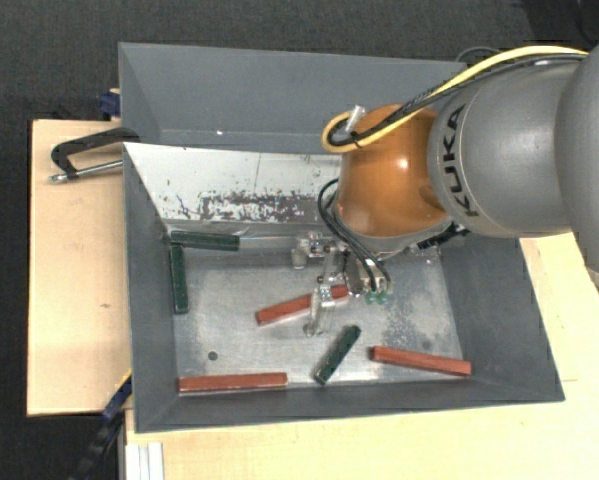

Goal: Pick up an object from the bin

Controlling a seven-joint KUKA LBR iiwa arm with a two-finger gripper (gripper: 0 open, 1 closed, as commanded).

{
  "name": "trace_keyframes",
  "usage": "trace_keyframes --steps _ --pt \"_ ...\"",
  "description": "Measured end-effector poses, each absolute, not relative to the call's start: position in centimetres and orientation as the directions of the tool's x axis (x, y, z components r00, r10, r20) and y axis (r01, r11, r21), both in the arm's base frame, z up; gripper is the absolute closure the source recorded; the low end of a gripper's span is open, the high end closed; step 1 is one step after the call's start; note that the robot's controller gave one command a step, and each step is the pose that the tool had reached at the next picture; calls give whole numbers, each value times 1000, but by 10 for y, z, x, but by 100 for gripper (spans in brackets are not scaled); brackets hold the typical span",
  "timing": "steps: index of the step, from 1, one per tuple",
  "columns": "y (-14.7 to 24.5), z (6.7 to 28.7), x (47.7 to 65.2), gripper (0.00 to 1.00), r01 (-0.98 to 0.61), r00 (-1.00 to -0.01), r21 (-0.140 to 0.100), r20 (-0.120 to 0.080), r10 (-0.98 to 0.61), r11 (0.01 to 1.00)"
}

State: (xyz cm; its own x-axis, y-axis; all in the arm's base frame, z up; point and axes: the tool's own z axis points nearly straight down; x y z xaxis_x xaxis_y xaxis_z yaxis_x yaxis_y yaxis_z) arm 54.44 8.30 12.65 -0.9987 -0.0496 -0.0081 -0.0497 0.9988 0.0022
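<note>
My gripper is low in the middle of the bin, hanging under the arm's orange cover. It is at the right end of a short red bar that lies slanted on the bin floor. Whether it touches the bar I cannot tell. A dark green bar lies tilted just in front of the gripper. Another red bar lies to the front right.
A long red bar rests along the front wall at the left. Two dark green bars lie at the back left, one upright in the view and one across. The arm covers the bin's back right.
</note>
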Motion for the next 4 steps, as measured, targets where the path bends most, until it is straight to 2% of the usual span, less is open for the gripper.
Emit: trace_keyframes --steps 1,2,4 --pt "75 72 539 0 -158 -987 1 -2 -158 987" --pt "78 71 551 100 -88 -996 2 -5 -88 996" --pt "78 71 551 100 -88 -996 2 -5 -88 996"
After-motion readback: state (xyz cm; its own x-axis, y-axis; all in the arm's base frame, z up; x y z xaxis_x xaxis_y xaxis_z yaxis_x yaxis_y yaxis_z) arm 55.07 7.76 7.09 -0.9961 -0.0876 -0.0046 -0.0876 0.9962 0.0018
